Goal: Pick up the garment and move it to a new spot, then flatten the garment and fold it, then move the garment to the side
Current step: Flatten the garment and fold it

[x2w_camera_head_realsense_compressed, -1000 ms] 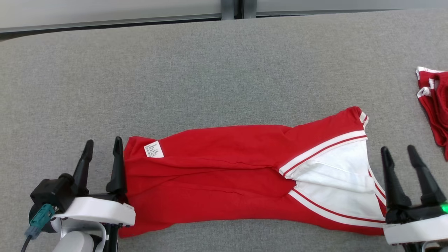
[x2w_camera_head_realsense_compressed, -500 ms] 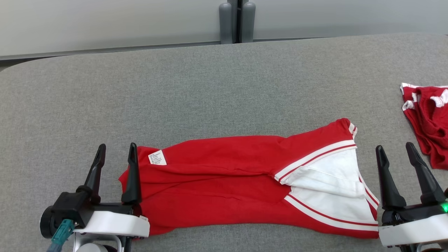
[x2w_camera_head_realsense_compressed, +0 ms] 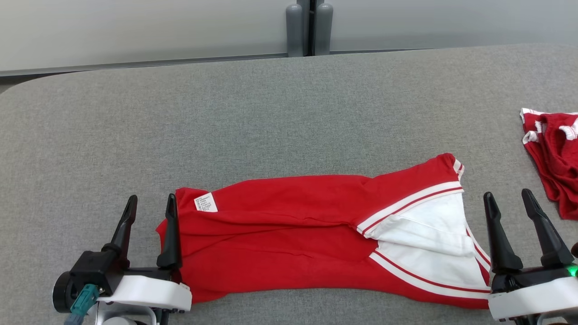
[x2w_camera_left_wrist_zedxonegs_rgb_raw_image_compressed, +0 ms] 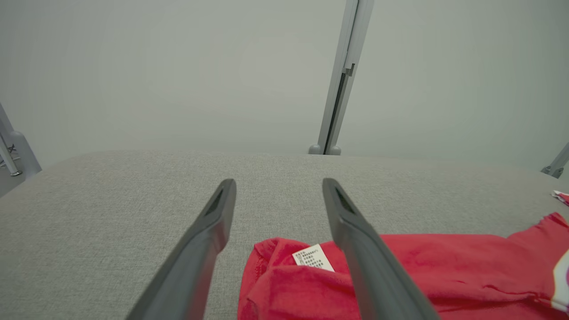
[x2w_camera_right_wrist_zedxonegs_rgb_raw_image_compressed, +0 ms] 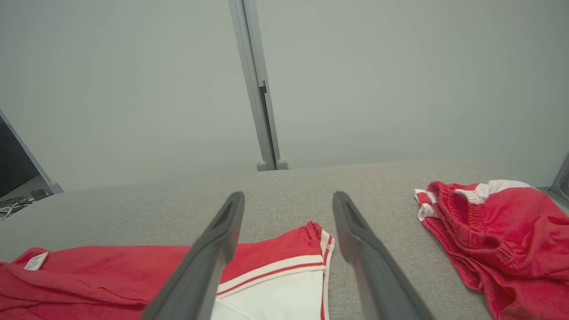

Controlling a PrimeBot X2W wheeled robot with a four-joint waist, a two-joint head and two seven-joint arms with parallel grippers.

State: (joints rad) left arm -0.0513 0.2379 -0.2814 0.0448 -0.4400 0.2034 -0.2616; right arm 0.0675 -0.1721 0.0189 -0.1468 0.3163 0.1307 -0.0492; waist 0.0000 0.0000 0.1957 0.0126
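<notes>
- The left pincer sits at the lower left of the head view with its two dark fingers spread wide. Nothing is gripped between them.
- Its inner finger stands at the left end of the garment. In the left wrist view, that red corner lies low between the fingers of the left pincer.
- A small white label lies face up near the garment's upper left corner.
- The garment is stretched out lengthwise along the near part of the grey counter, lying flat with a few long creases.
- A white panel edged with red and white stripes shows at the garment's right end.
- The right pincer is just beside that end, fingers wide apart and holding nothing. In the right wrist view, the striped corner shows between the fingers of the right pincer.
- A second red piece of clothing lies rumpled at the counter's right edge, apart from the garment.
- A grey post rises behind the counter's far edge.
</notes>
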